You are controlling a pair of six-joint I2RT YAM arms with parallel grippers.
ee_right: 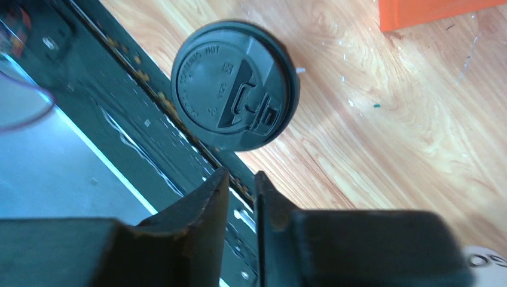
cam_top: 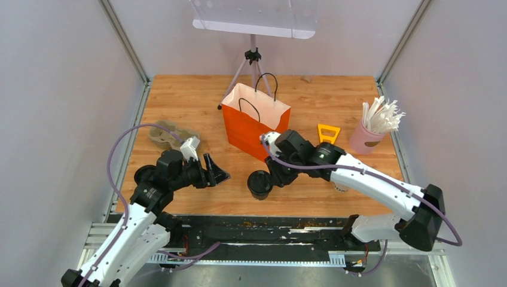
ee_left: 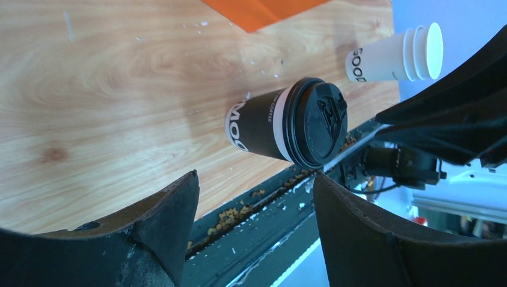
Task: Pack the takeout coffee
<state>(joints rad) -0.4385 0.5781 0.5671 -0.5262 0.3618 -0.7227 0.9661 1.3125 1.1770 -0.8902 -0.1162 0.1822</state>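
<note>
A takeout coffee cup (cam_top: 260,183) with a round black lid stands near the table's front edge, below the orange paper bag (cam_top: 256,124). In the left wrist view this cup (ee_left: 287,122) has a dark side and a white band under the lid. My left gripper (cam_top: 219,174) is open and empty, a short way left of the cup. My right gripper (cam_top: 278,177) hangs just right of it. In the right wrist view its fingers (ee_right: 241,177) are nearly together with only a thin slit, nothing between them, and the lid (ee_right: 235,85) lies beyond the tips, untouched.
A white lidless cup (ee_left: 394,57) stands right of the lidded one, mostly hidden behind my right arm (cam_top: 341,187) from above. A brown pulp tray (cam_top: 169,134) lies at the left. A pink cup of straws (cam_top: 366,139) and a yellow piece (cam_top: 328,133) stand at the right.
</note>
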